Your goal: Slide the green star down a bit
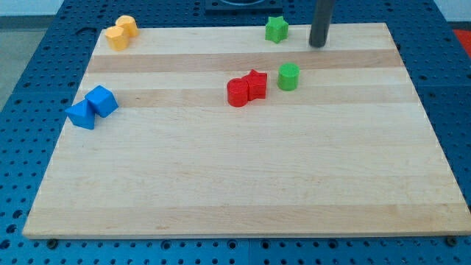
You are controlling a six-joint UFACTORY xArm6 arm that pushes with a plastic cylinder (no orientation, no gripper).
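Green star [276, 29] sits near the top edge of the wooden board [243, 184], and my tip [317, 45] rests just to the view's right of it, slightly lower, apart from it. No jaws exist on this rod, so nothing is held. Below the star lie a green cylinder [288, 76] and two touching red blocks [246, 88]. Far to the star's left are two yellow blocks [121, 32], and lower left, two blue blocks [92, 107].

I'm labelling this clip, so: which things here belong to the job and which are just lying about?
In the job: green star at the view's top; my tip just to its right, apart.
Lying about: green cylinder, two red blocks, two blue blocks, two yellow blocks.
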